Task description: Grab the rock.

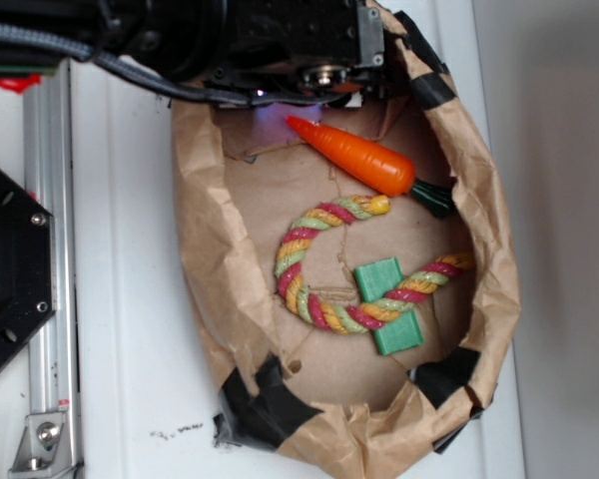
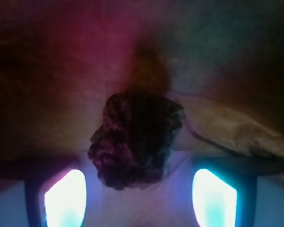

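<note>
Overhead, the exterior view shows a crumpled brown paper basin [image 1: 202, 249] patched with black tape, set on a white table [image 1: 120, 299]. Inside it lie an orange toy carrot [image 1: 354, 157] with a dark green stub, a rope loop [image 1: 324, 269] braided in red, yellow and green, and a green block [image 1: 389, 304] that the rope crosses. The black arm [image 1: 180, 30] comes in from the top edge and hangs over the upper end of the basin, just above the carrot's tip, with a faint purple glow on the paper below it. From this view the rock cannot be seen at all; the arm's body covers that corner, and the fingers are hidden too.

Down at the wrist view, the rock [image 2: 135, 142] fills the middle: a dark, lumpy, reddish-brown chunk resting on the paper floor, with a fold of the paper wall [image 2: 236, 132] rising to its right. The gripper [image 2: 140, 201] frames it from below, its two glowing fingertips [image 2: 66, 198] spread wide, one on each side of the rock's lower end, neither touching it. The jaws stand apart with nothing between the pads yet.

The rock sits directly ahead of the gripper and roughly centred in the gap, perhaps slightly toward the left finger. Its longer axis seems to run away from the camera, along the approach line, so the narrower width faces the fingers. Judging from that, a short advance and a close should seat it.
</note>
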You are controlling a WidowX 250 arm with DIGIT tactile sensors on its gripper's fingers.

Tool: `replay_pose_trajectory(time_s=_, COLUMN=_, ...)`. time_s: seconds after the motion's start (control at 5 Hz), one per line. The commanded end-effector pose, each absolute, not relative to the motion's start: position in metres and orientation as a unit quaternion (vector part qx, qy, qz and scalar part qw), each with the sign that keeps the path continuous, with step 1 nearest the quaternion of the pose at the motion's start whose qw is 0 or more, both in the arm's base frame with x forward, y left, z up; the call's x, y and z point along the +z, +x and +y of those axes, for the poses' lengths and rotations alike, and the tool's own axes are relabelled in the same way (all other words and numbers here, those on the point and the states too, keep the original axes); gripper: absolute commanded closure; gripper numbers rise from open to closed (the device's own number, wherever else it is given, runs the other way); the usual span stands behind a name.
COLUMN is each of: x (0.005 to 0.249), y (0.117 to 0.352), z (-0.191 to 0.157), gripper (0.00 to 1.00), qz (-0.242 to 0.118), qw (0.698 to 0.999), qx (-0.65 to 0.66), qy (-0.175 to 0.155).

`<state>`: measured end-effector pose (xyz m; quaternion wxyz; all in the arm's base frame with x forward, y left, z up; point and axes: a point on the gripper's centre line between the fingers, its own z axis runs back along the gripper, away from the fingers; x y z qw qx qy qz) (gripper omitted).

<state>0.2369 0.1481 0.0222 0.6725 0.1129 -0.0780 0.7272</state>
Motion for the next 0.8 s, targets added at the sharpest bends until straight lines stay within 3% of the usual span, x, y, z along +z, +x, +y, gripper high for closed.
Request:
replay_pose_trajectory(time_s=0.0, x=0.0365, y=0.2042, z=0.1698, gripper=0.0, qz=-0.151, qw=0.617, qx=0.762, qy=0.129)
replay_pose_trajectory(time_s=0.6, x=0.0363, y=0.1969, z=0.1725, gripper=0.01, qz=-0.156, qw=0.614, qx=0.761, qy=0.139)
